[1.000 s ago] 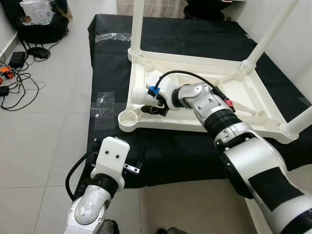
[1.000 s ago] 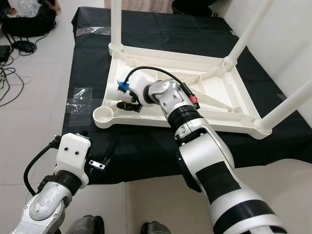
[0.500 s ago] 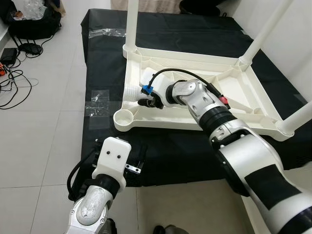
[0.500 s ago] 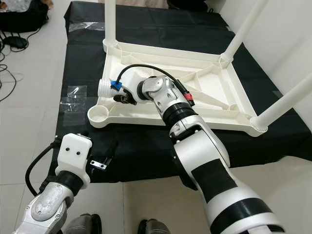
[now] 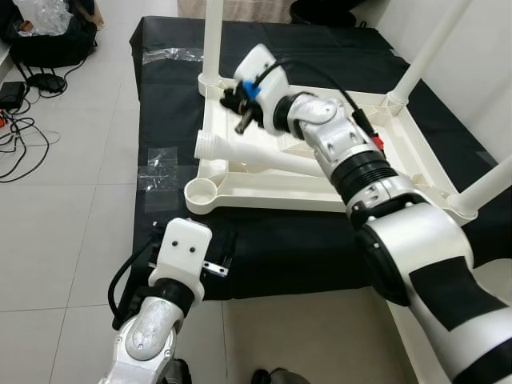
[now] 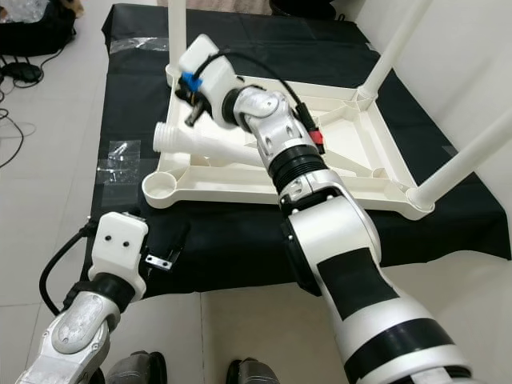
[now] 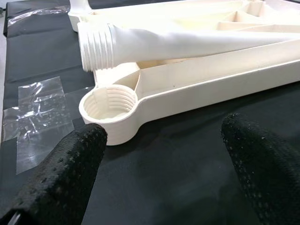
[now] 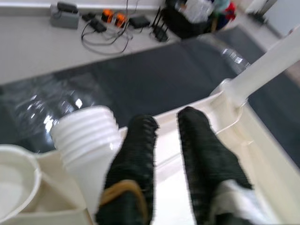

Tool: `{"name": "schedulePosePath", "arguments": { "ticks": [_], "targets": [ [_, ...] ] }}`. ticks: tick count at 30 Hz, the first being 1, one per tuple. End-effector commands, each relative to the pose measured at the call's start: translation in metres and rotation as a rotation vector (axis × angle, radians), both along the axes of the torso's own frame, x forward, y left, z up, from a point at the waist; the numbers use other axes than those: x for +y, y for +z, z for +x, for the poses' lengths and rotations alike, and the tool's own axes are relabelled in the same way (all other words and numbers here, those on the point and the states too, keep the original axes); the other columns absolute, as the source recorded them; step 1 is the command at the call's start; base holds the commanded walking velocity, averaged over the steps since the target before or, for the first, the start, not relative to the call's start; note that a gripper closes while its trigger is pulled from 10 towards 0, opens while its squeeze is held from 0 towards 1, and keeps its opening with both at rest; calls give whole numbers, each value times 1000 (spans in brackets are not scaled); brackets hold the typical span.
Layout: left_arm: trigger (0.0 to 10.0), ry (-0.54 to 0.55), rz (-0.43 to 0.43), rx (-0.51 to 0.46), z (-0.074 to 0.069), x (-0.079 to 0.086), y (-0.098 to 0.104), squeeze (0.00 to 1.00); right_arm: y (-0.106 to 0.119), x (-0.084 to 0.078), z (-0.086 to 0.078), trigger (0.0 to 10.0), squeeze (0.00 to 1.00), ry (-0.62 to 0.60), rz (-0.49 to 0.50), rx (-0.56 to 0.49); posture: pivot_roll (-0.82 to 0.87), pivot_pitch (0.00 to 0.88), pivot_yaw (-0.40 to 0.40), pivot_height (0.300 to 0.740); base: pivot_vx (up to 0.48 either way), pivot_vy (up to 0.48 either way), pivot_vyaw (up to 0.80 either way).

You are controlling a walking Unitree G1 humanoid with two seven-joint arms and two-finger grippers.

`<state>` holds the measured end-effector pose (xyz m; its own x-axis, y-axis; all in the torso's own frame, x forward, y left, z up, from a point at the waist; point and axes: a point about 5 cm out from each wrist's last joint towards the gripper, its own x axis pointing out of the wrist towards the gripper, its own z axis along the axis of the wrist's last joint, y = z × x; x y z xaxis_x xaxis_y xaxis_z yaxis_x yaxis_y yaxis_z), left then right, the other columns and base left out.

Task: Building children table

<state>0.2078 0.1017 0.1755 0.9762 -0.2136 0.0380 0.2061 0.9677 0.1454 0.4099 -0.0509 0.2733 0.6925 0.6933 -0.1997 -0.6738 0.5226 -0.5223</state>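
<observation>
The white table top [image 5: 416, 172] lies upside down on a black mat [image 5: 264, 248], with three legs standing upright in its corners. A loose leg [image 5: 264, 156] rests across the underside, its threaded end [image 7: 96, 47] jutting over the left rim. Just in front of that end is the empty threaded corner socket [image 5: 202, 193]. My right gripper [image 5: 240, 118] hovers above the far left part of the top, open with nothing in it and clear of the leg. My left gripper [image 7: 164, 136] is low over the mat in front of the socket, open and holding nothing.
Clear tape patches [image 5: 160, 166] stick to the mat left of the table. Cables [image 5: 28, 140] and a dark bag [image 5: 48, 36] lie on the tiled floor at the left. The mat's front edge [image 5: 280, 300] is close to me.
My right gripper has lifted off the loose leg's threaded end, up and toward the far left corner. The leg stays lying on the top. My left arm has kept still.
</observation>
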Motion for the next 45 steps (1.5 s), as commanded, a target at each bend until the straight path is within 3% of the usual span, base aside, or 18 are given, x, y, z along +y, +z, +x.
{"name": "schedulePosePath", "arguments": {
  "ticks": [1, 10, 15, 16, 21, 40, 41, 45],
  "targets": [
    [10000, -13, -1, 15, -1, -3, -3, 0, -7, -1, -1, 10000, 1000, 13, -18, 34, 43, 106, -181, 740, 0, 0, 0],
    [10000, -7, -8, 21, -7, -2, -2, 0, -8, -4, 0, 10000, 1000, 25, -4, 66, 41, 145, -190, 740, 0, 0, 0],
    [10000, -9, -10, 30, -9, -3, -3, 0, -12, -7, -1, 10000, 1000, 45, -65, 87, 33, 157, -191, 740, 0, 0, 0],
    [10000, -10, -13, 32, -9, -4, -3, 0, -15, -6, -1, 10000, 0, 47, -100, 97, 30, 170, -193, 740, 0, 0, 0],
    [10000, -15, -25, 36, -13, -7, -1, 0, -25, 5, -3, 10000, 0, 36, -179, 110, 29, 197, -201, 740, 0, 0, 0],
    [10000, 14, -69, 68, -28, -12, 3, 0, -35, 20, -5, 10000, 0, -30, -225, 132, -11, 280, -253, 740, 0, 0, 0],
    [10000, 21, -74, 76, -30, -12, 2, 0, -35, 21, -5, 0, 0, -37, -224, 128, -14, 284, -258, 740, 0, 0, 0],
    [10000, 38, -81, 87, -34, -13, 2, 0, -30, 23, -4, 0, 0, -39, -176, 130, -24, 295, -267, 740, 0, 0, 0]
  ]
}}
